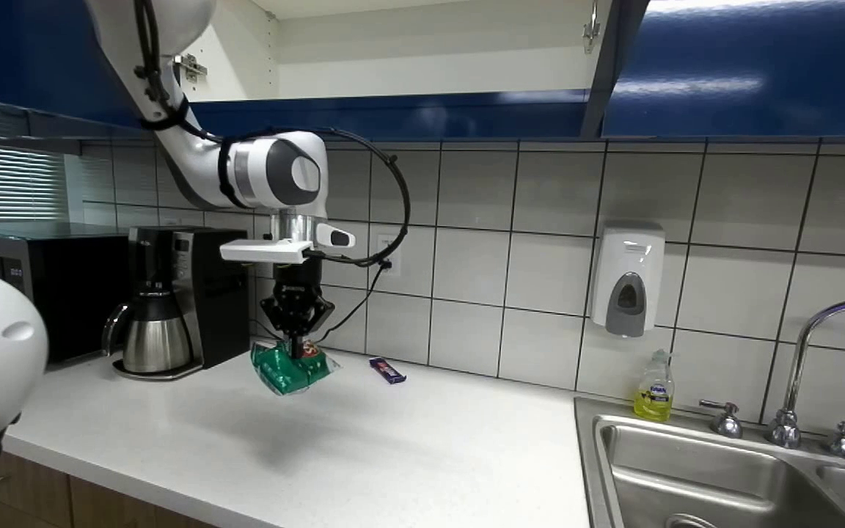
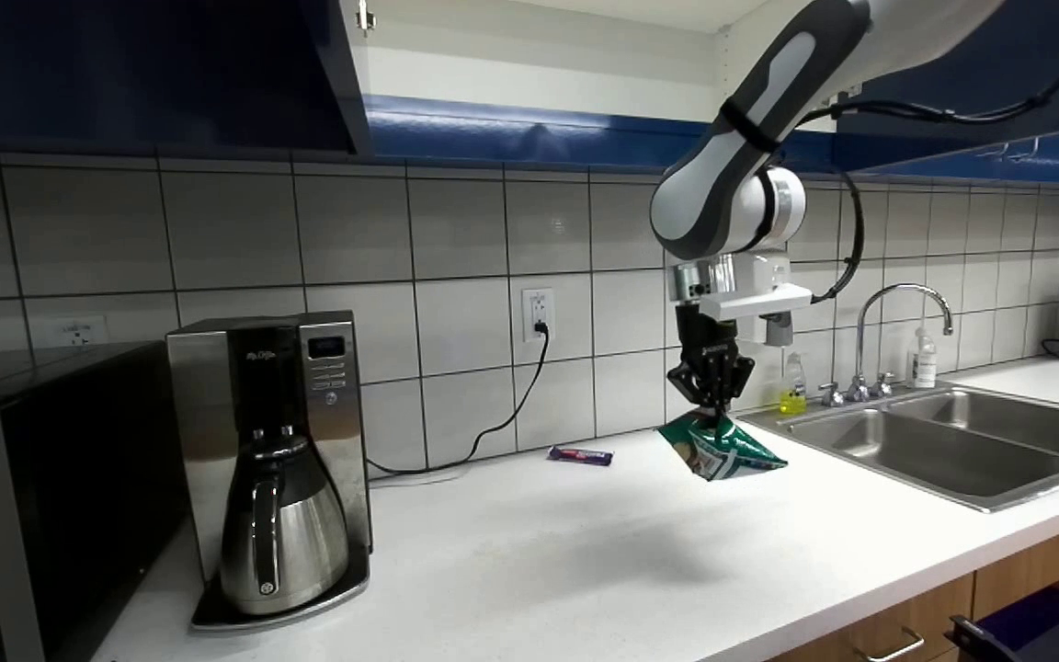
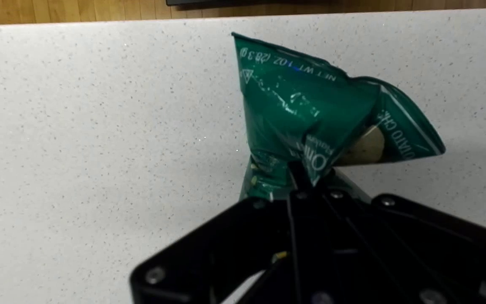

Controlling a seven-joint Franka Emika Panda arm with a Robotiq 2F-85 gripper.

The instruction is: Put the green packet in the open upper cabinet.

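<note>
Gripped in the pincer (image 1: 295, 353) — crumpled where it is pinched — the green packet (image 2: 730, 450) is held clear of the white bench (image 1: 466, 447), well below the open upper cabinet (image 1: 393, 116), and a soft shadow (image 1: 276, 440) is cast on the bench beneath. Just by the tiled wall (image 1: 470, 268), a small purple bar (image 2: 580, 456) is seen lying flat, between the coffee maker (image 2: 332, 428) and the sink (image 1: 593, 462).

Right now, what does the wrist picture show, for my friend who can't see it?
A crinkled green chip bag is pinched in a black robot gripper, above a speckled white counter. A strip of wooden floor shows along the top.
</note>
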